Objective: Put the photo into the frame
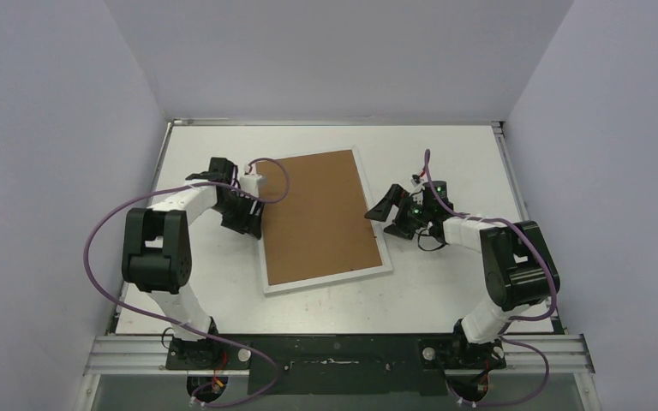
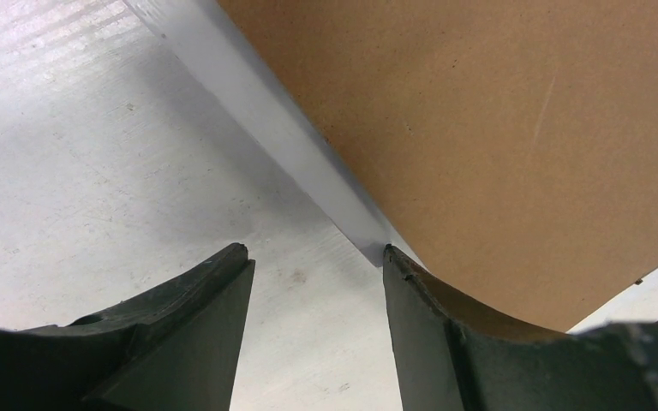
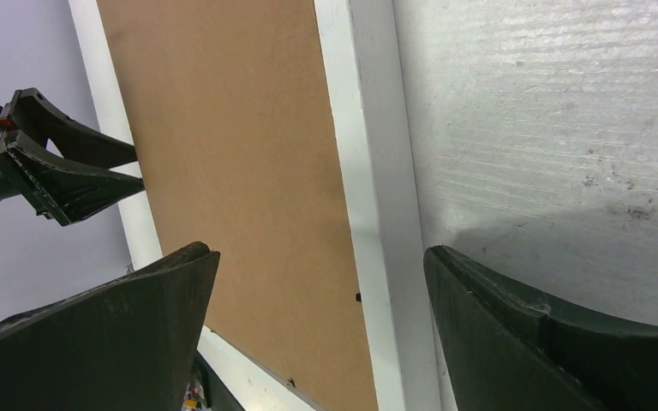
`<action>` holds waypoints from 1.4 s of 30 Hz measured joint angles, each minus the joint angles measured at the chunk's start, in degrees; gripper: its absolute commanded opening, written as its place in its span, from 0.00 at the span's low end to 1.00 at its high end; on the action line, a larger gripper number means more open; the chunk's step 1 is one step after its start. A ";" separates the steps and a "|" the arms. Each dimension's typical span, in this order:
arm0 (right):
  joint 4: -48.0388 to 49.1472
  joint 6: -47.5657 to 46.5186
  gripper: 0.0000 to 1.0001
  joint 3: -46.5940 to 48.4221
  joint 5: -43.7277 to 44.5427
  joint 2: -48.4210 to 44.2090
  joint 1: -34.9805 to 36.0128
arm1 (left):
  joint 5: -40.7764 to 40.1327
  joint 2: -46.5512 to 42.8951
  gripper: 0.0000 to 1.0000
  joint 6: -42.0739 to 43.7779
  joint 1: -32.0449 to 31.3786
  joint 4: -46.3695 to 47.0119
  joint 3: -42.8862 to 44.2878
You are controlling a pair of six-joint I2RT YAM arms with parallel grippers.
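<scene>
Between the black left hand (image 2: 315,257) and the black right hand (image 3: 321,253), the frame (image 1: 321,218) shows a plain brown back edged in white; the bench (image 1: 445,154) is scuffed grey-white.

Lying flat on the table (image 1: 445,154), brown back facing up, turned slightly askew: the frame (image 1: 317,218). Reaching in against its left edge: the left gripper (image 1: 250,224). Sitting just beside its right edge, jaws standing wide apart: the right gripper (image 1: 385,216). Looping along both arms: purple cables (image 1: 86,244).
</scene>
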 measured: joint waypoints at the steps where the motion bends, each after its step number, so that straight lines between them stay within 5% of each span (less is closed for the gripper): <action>1: 0.17 0.17 0.95 0.00 -0.04 0.00 0.11 | -0.02 0.00 0.55 -0.13 -0.07 0.02 -0.02; 22: 5.35 3.37 0.95 -3.02 2.89 -0.02 3.10 | -1.88 -0.26 0.55 -0.76 -2.23 0.87 -0.22; 42: 11.43 6.86 0.96 -5.68 13.75 -1.40 11.08 | -12.02 -0.55 0.54 0.48 -4.02 -0.37 1.57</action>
